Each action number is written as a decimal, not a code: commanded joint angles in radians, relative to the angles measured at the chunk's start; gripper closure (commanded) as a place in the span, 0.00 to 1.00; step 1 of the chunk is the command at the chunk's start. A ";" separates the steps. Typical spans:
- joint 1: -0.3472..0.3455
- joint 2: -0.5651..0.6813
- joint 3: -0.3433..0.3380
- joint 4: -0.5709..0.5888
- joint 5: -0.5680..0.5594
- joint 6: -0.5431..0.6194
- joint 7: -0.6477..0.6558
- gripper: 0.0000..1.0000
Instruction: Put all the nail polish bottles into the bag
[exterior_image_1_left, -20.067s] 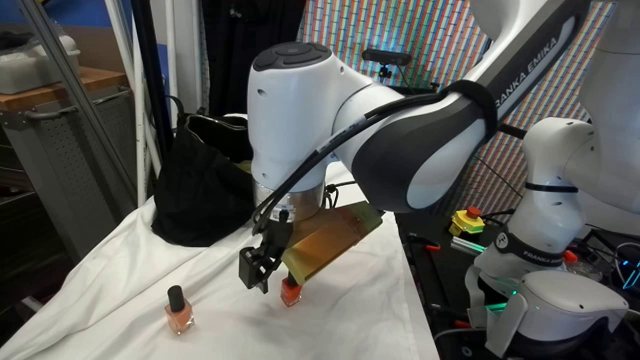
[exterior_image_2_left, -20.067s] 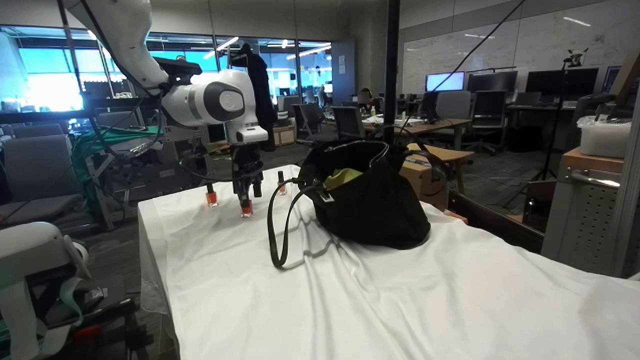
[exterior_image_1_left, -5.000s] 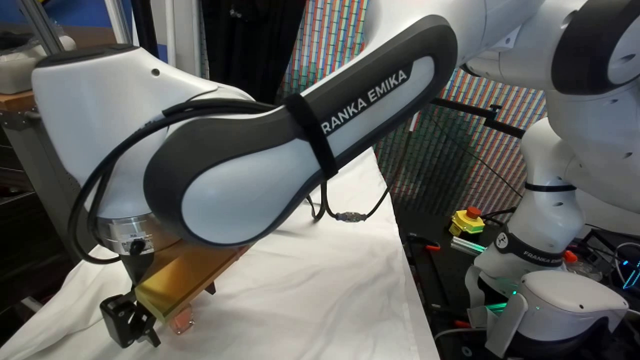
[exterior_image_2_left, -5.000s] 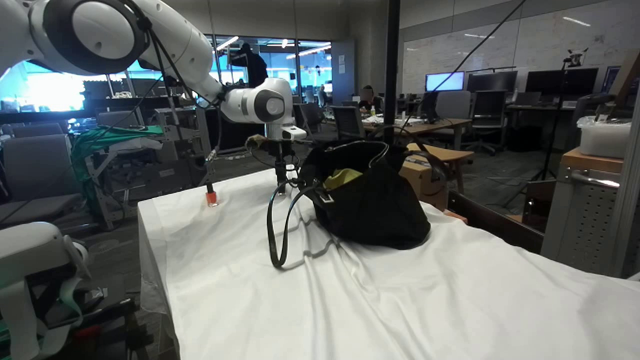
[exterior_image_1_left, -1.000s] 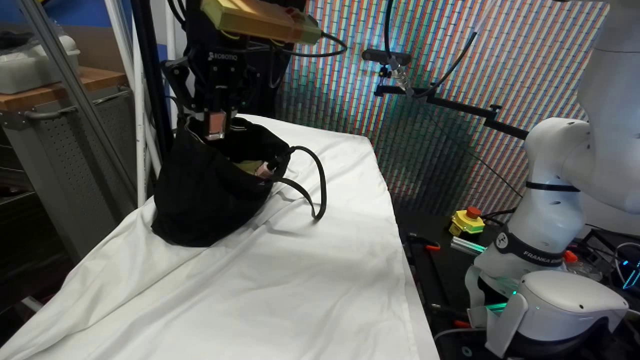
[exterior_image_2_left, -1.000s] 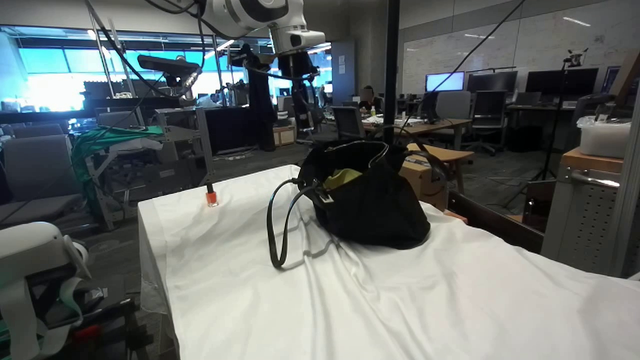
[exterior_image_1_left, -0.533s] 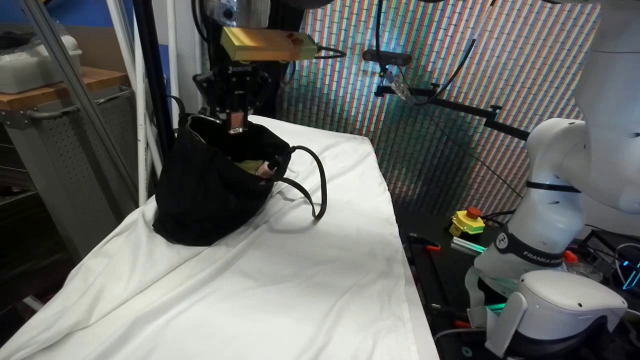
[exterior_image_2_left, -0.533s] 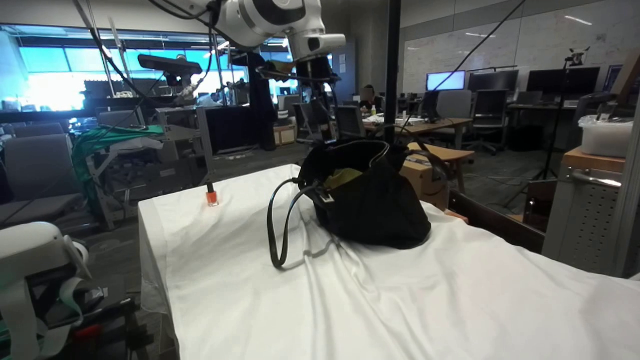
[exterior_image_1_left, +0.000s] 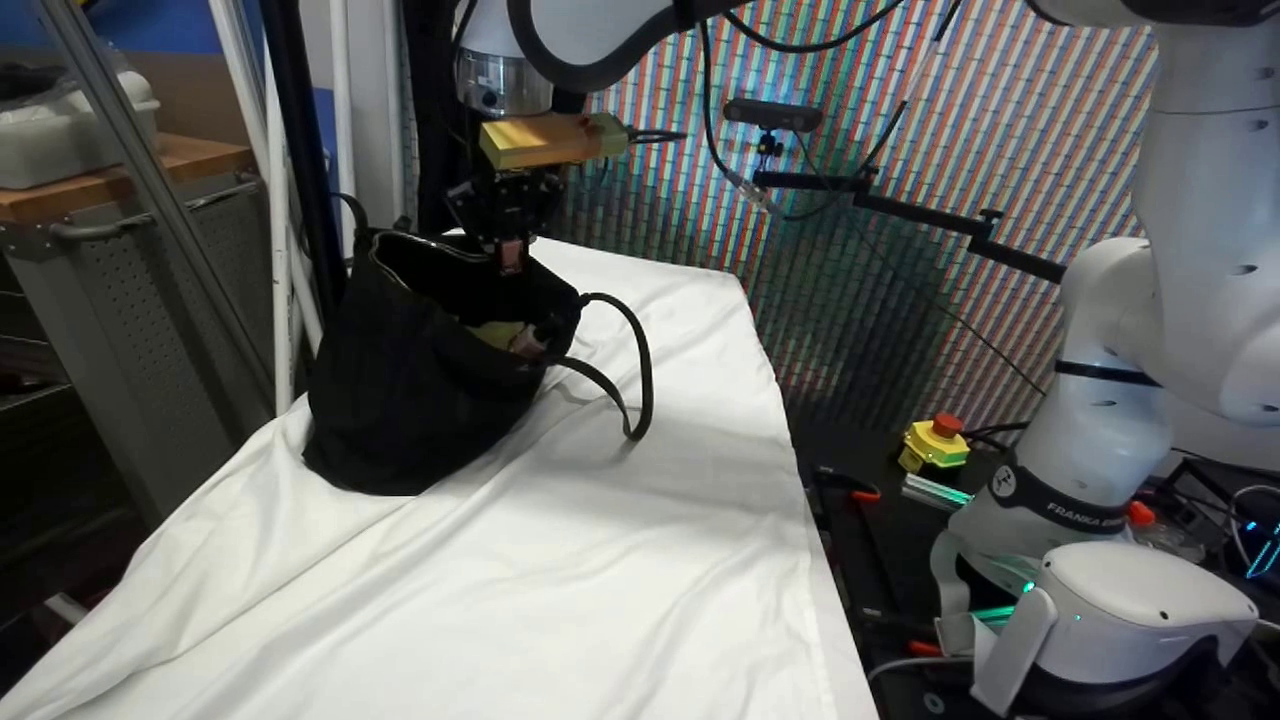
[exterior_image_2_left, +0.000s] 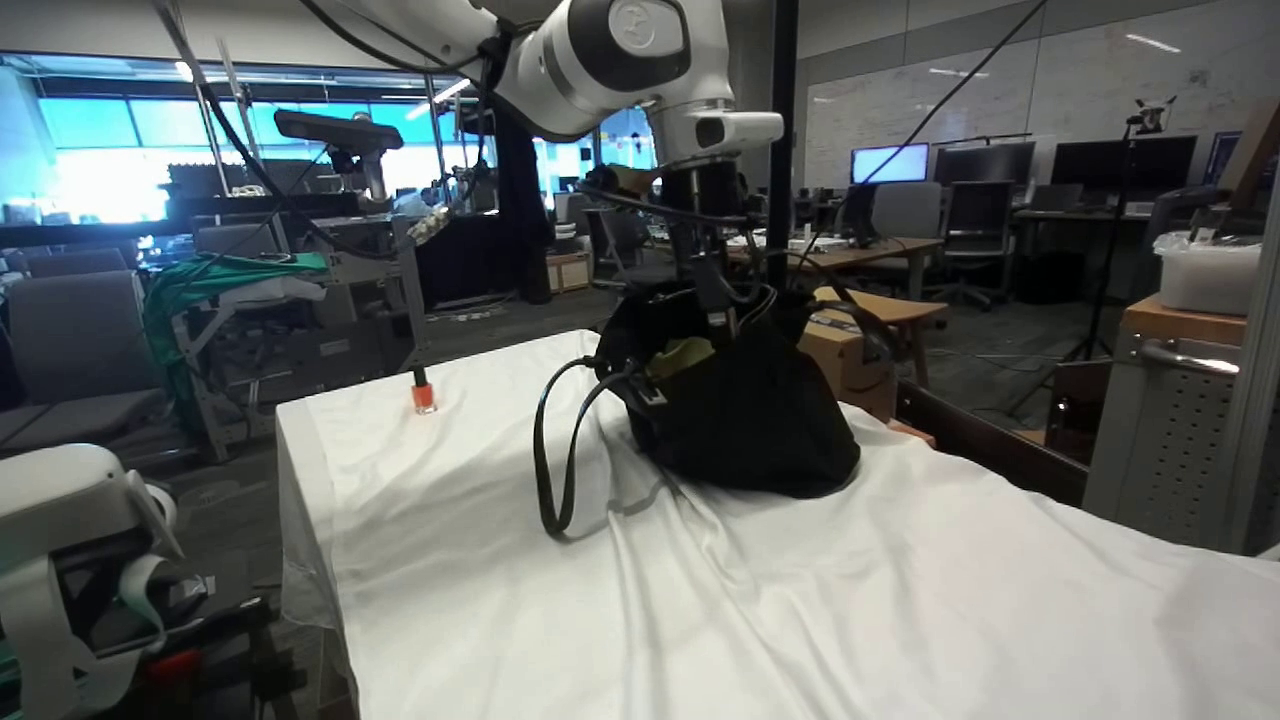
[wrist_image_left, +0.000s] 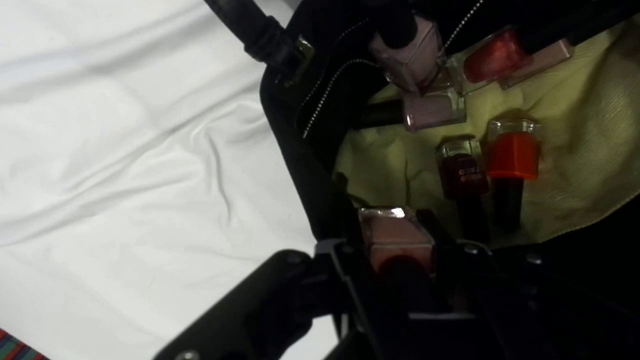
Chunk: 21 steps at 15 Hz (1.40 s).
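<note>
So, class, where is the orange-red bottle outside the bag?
In the left part of an exterior view, the orange-red bottle stands upright on the white cloth, left of the bag and its looped handle.

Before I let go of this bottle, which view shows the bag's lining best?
The wrist view, looking down into the bag: much of the lining shows, partly under bottles. Both exterior views show only a patch.

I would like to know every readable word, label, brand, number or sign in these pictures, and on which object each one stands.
"FRANKA": black band low on the white arm in an exterior view; the letters after it are unclear.
Too blurred to read: pale lettering on the dark red bottle in the bag, wrist view.
Too small: round white emblem on that band.
</note>
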 joint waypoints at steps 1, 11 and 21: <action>0.005 0.019 0.002 0.037 0.024 0.020 -0.043 0.85; 0.012 0.024 0.014 0.043 0.075 0.044 -0.107 0.34; 0.046 -0.010 0.016 0.014 0.069 0.037 -0.106 0.00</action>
